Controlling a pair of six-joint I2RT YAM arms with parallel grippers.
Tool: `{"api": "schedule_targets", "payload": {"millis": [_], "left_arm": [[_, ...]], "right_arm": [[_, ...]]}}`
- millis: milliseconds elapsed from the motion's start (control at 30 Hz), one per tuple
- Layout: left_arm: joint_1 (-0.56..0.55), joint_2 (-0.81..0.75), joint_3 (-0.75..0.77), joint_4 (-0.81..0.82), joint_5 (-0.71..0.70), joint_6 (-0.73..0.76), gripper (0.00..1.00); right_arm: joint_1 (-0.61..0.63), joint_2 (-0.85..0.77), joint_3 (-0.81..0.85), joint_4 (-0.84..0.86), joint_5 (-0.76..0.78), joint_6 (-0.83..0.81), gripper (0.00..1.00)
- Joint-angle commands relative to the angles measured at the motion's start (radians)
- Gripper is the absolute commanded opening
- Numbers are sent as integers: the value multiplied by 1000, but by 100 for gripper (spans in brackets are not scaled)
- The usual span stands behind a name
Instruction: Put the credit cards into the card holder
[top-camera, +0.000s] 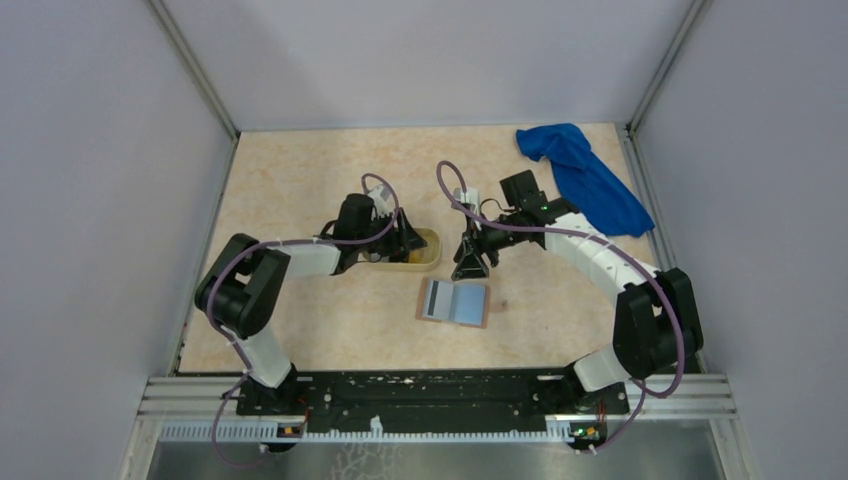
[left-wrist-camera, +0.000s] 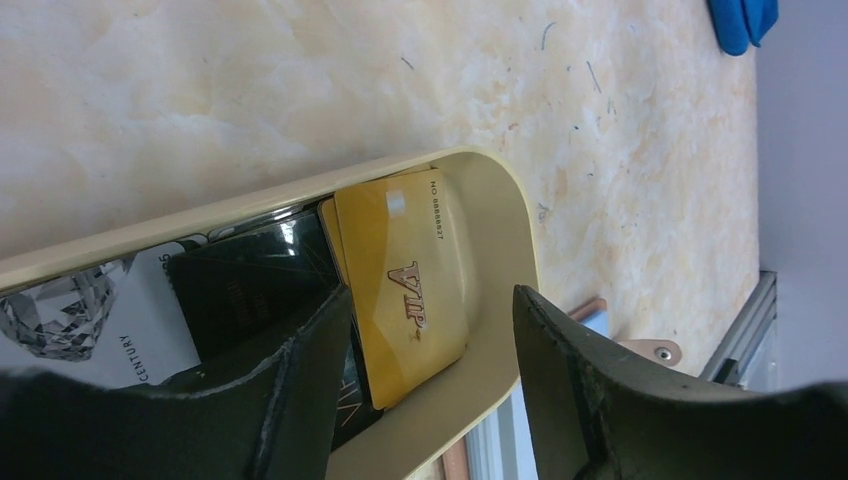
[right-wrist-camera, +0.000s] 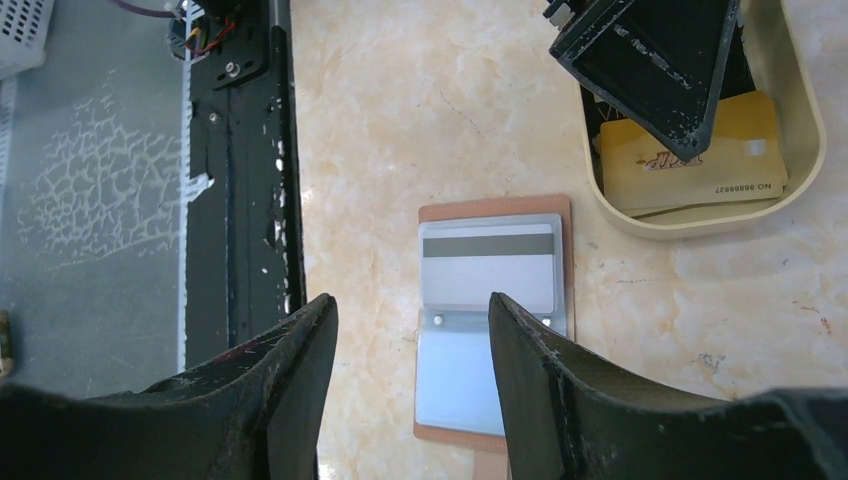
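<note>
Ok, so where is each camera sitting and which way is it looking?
Top external: high up behind the robot, looking down on the table; left arm and right arm show, bases at bottom.
Left wrist: on the left arm, looking down into the yellow tray at the gold card; the open left end effector shows.
Right wrist: on the right arm, looking down at the card holder; the open right end effector shows.
Shared: both wrist views see the yellow tray and gold card.

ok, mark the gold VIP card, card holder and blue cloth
gold VIP card (left-wrist-camera: 400, 280): left wrist view, middle of its face.
card holder (right-wrist-camera: 455, 380): right wrist view, lower grey-blue inner panel.
blue cloth (top-camera: 585, 180): top view, middle of the fabric.
</note>
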Motion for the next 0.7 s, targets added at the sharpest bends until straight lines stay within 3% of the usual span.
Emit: {"api": "schedule_targets", "payload": {"millis": [0,233,433,667], "left_arm": [[1,5,-17,87,67,-53,65],[0,-11,-56,197,112,-121,56],[1,-12,-64,231,147,-144,54],[0,-46,-21,37,-12,-2,60]], "right_arm": [[-9,-44,40,12,-16,-19,57],[-9,-50,41,12,-14,-20,57],[-9,-54,40,12,-15,-21,57],[-10,-59,40,11,-16,-22,57]]}}
